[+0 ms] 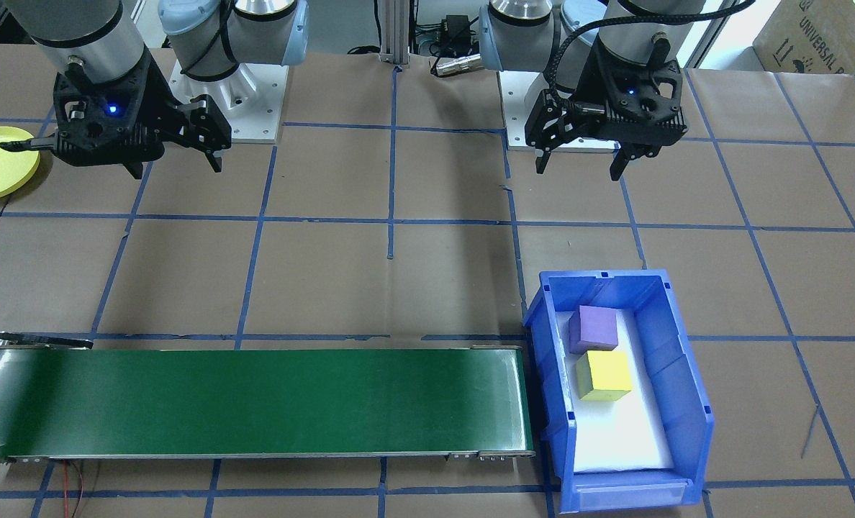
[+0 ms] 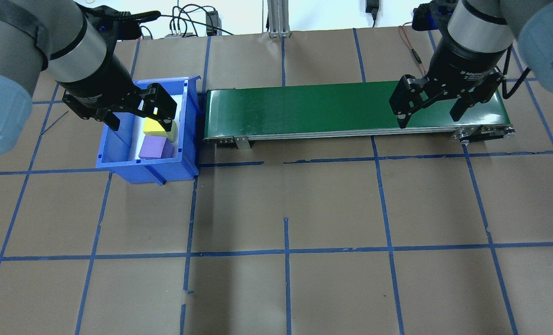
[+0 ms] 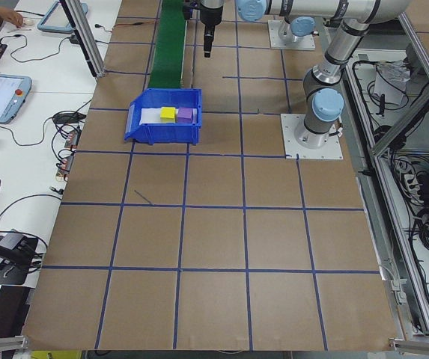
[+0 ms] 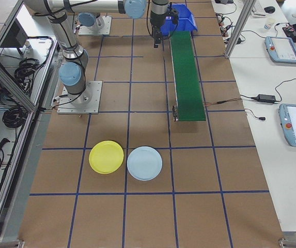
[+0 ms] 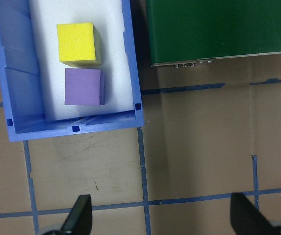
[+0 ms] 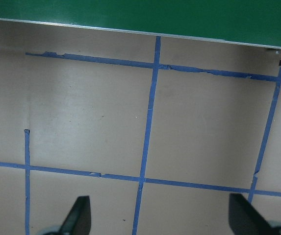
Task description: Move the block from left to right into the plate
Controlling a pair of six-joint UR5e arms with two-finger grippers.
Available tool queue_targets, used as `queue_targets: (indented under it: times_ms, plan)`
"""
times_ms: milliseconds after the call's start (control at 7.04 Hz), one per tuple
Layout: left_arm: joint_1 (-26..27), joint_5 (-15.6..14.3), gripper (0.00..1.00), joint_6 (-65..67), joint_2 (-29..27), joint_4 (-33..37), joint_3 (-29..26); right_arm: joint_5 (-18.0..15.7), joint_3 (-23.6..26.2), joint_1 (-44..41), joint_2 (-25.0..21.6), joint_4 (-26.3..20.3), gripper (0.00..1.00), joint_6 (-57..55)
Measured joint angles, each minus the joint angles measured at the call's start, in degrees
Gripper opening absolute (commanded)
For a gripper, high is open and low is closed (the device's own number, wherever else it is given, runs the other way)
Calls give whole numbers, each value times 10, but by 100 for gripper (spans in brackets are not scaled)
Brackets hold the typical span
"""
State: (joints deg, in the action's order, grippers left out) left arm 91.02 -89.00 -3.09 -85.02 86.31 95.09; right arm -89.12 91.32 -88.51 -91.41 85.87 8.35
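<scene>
The yellow block [image 1: 603,374] and the purple block [image 1: 593,328] are seen lying side by side, apparently touching, inside the blue bin [image 1: 686,388], which is set just beside one end of the green conveyor belt [image 1: 255,403]. Neither block has a long axis; their faces are roughly squared to the bin walls. The yellow plate [image 4: 106,157] is found flat on the table beyond the belt's other end, next to a pale blue plate [image 4: 144,163]. The left gripper [image 2: 139,111] is held above bare table just off the bin's corner, jaws spread and empty. The right gripper [image 2: 429,107] is held over bare table alongside the belt's middle, likewise spread, nothing gripped.
</scene>
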Motion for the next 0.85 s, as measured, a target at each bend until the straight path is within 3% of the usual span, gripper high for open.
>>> queue_targets:
  times_ms: [852]
  plan:
    - [-42, -2, 100, -144, -11, -34, 2, 1, 0, 0, 0, 0, 100, -2]
